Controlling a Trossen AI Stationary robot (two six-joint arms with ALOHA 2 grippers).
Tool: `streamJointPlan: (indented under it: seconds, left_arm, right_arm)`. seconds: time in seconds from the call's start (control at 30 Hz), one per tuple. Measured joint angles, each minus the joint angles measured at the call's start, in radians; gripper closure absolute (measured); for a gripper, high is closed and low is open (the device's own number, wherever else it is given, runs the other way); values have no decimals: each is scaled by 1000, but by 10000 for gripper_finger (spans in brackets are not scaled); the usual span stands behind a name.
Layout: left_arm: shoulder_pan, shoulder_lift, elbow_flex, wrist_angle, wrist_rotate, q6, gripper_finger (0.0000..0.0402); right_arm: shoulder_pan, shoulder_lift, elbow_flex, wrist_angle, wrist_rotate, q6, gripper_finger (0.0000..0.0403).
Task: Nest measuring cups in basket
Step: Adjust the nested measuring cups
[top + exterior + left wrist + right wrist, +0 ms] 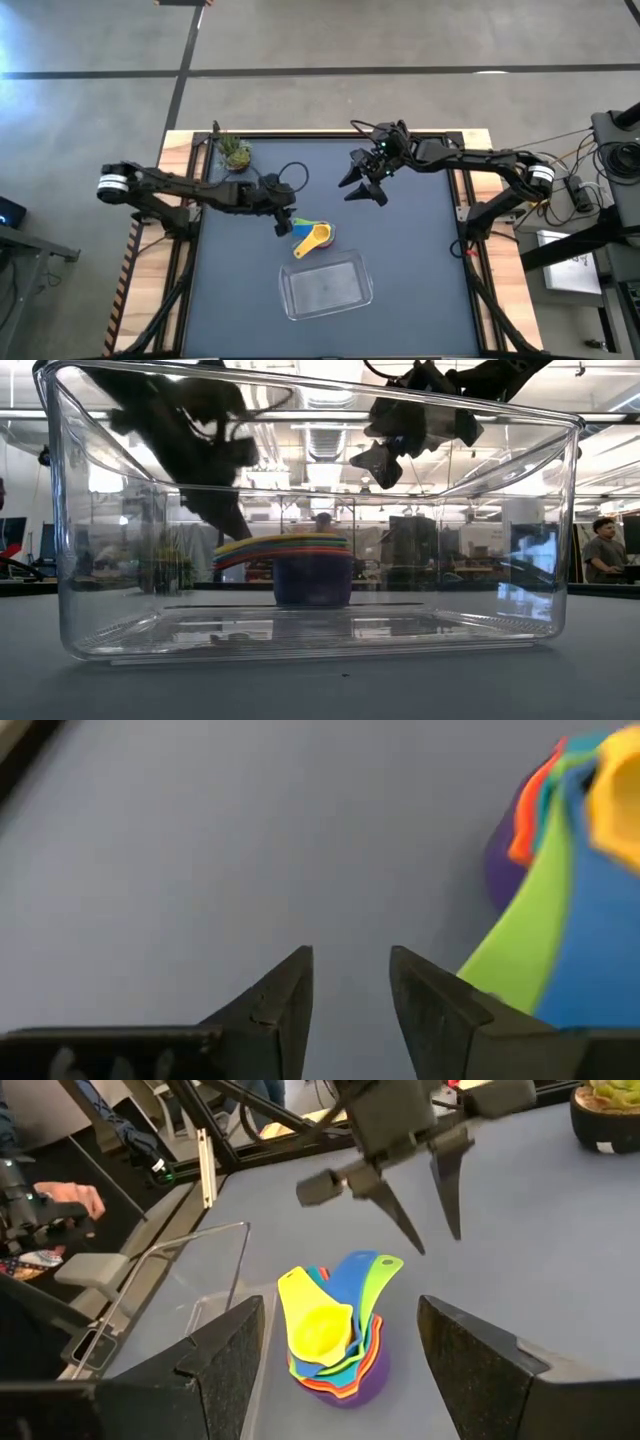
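One nested stack of measuring cups [312, 238] sits on the table just beyond one empty clear basket [327, 288].
Left gripper [284, 224] hangs beside the stack, jaws parted, holding nothing; right gripper [362, 186] hovers farther back, open.

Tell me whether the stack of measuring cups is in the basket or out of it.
Out. The high view shows the nested measuring cups on the dark table, just beyond the far rim of the clear basket, whose floor is bare.
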Motion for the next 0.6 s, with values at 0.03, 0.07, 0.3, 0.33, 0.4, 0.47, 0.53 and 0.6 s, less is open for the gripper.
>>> streamJointPlan:
  seconds: [0.03,0.07,0.3,0.33,0.4,0.47,0.53,0.6]
  left_arm:
    - [1,22,8,-3,0,1,284]
    - [1,43,17,-5,0,5,284]
    - [-2,146,102,-27,207,23,282]
    - [-4,152,114,-41,234,23,282]
    - [-12,157,133,-73,266,23,282]
    - [-21,157,141,-101,268,22,282]
    - [-27,149,141,-107,269,11,282]
    - [-28,133,141,-105,270,-7,282]
  right_arm:
    - [0,0,0,0,4,-1,152]
    - [0,0,0,0,7,-3,152]
    - [0,0,0,-3,7,-6,152]
    - [0,0,0,-5,7,-6,153]
    - [0,0,0,-11,7,-6,154]
    - [0,0,0,-22,7,-7,154]
    - [0,0,0,-33,7,-7,154]
    - [0,0,0,-45,7,-7,154]
